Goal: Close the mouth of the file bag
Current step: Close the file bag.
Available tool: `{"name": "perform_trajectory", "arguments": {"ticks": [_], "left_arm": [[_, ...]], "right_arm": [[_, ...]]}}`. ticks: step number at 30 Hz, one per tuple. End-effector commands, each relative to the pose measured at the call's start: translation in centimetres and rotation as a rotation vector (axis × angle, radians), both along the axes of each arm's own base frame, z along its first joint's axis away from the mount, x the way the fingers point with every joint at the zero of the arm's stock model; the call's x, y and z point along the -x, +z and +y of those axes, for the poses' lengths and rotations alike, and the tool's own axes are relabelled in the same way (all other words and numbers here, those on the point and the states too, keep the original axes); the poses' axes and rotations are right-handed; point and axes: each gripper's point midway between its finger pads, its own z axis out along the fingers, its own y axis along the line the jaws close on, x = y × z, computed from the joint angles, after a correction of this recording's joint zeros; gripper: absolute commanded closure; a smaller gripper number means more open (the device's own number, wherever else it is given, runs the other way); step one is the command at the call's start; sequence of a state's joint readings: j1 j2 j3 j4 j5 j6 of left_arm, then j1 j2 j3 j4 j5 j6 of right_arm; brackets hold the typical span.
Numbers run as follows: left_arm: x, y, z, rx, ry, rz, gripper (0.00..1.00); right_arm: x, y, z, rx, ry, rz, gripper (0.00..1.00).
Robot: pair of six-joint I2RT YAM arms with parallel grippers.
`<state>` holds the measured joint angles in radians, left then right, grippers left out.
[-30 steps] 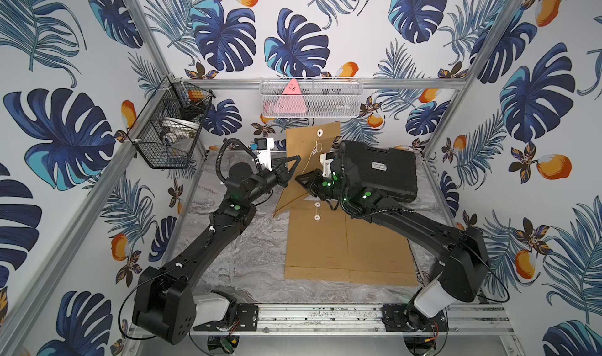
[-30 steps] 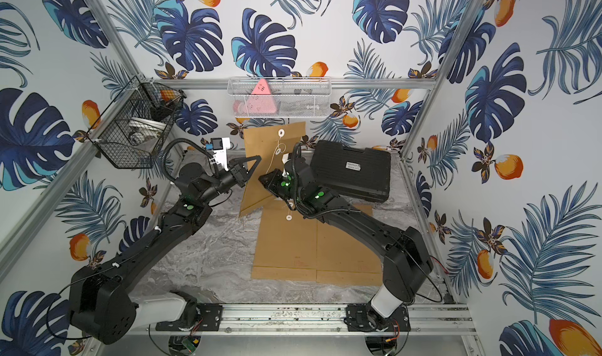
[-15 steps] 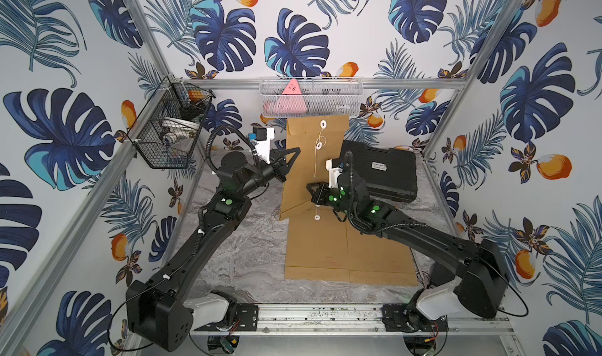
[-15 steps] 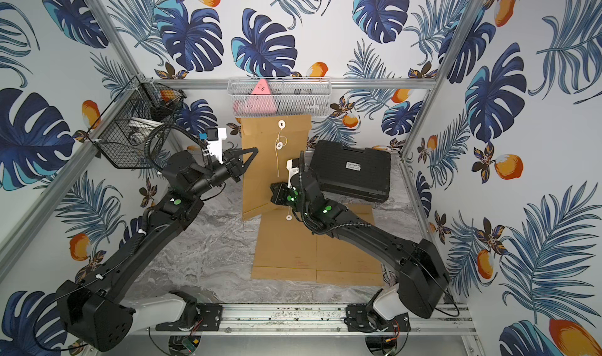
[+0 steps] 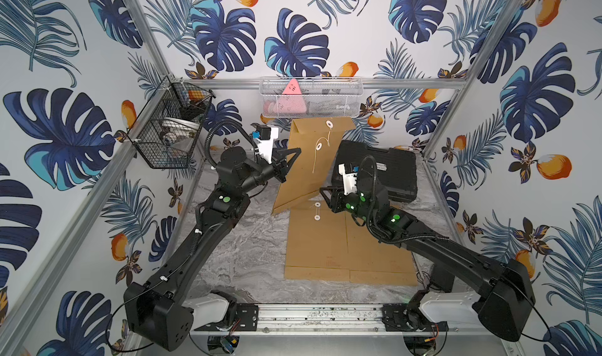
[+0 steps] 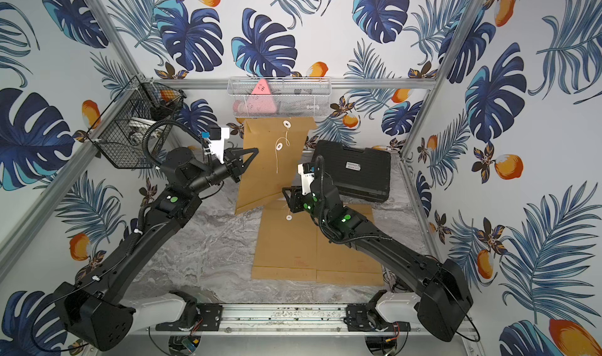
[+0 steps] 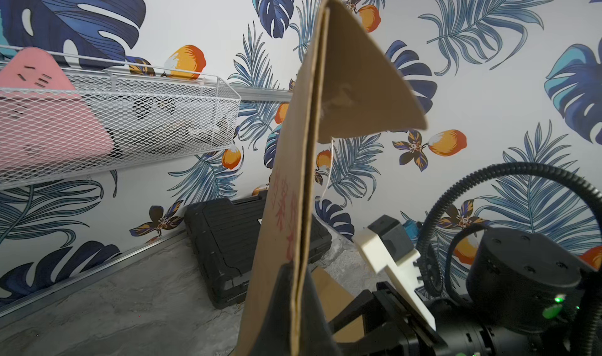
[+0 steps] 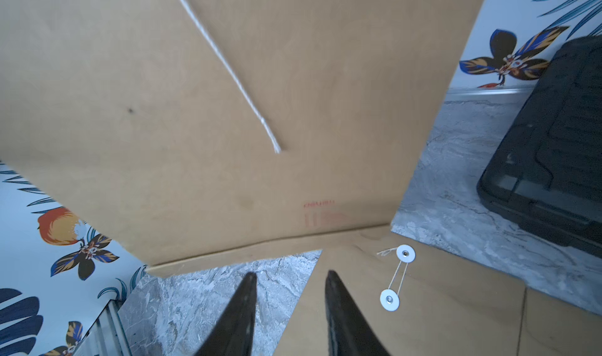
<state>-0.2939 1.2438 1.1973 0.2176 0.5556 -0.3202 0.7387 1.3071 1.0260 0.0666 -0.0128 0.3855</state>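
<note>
**Holding the file bag upright by one edge**

In both top views the left fingers [image 5: 287, 162] are pinched tight on the left edge of the file bag [image 5: 314, 168]. The bag stands tilted over the desk [image 5: 247, 256], its lower edge close above the flat bags [image 5: 345, 250]. The right fingers [image 5: 326, 196] sit just beside its lower right corner.

The left wrist view shows the bag edge-on between the fingers, with its flap [image 7: 361, 77] bent outward.

The right wrist view shows the right fingers parted and empty, with the string [image 8: 228, 61] hanging loose on the bag's face.
</note>
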Motion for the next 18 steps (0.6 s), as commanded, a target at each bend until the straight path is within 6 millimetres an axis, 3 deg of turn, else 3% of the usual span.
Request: {"name": "perform_trajectory", "arguments": {"ticks": [1,11,18], "left_arm": [[0.6,1.3,-0.3,0.038,-0.038,-0.037,1.00],[1.6,1.4,-1.1,0.083,-0.098,-0.022,1.00],[2.0,1.5,-1.5,0.081,-0.116,-0.017,1.00]], "right_arm": [[-0.8,1.4,0.4,0.012,0.016,-0.071,0.63],[-3.9,2.7,1.3,-0.003,-0.020,-0.148,0.64],[-5.5,3.2,0.8,0.000,-0.093,-0.214,0.74]]}}
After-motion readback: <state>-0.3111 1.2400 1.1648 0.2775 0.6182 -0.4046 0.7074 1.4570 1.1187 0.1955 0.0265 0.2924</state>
